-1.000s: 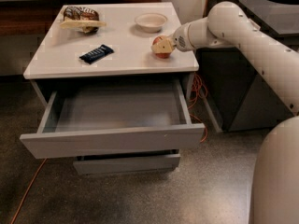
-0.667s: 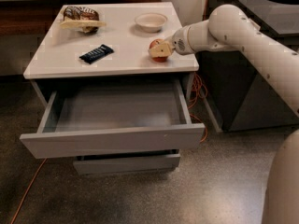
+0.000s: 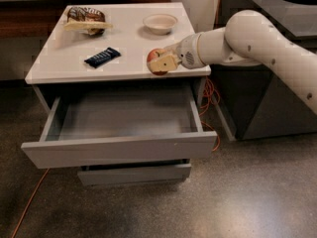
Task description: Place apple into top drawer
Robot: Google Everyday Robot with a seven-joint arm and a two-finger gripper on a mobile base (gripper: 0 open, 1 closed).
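Observation:
The red apple (image 3: 152,57) with yellowish patches is held in my gripper (image 3: 161,62), near the front right edge of the white cabinet top (image 3: 74,58). The gripper's cream fingers (image 3: 166,61) are shut on the apple, and the white arm reaches in from the right. The top drawer (image 3: 119,150) is pulled wide open below, its shallow grey interior (image 3: 124,115) bare. The apple hangs just behind the drawer's back right part, a little above the cabinet top.
On the cabinet top lie a dark blue wrapped bar (image 3: 102,57), a snack bag (image 3: 85,20) at the back left and a shallow cream bowl (image 3: 160,23). A lower drawer (image 3: 133,173) stands slightly out. Orange cable (image 3: 210,95) hangs at the right; a dark counter (image 3: 277,14) stands right.
The gripper has carried the apple to the left and toward the front edge of the cabinet top. The drawer and the other objects have not moved.

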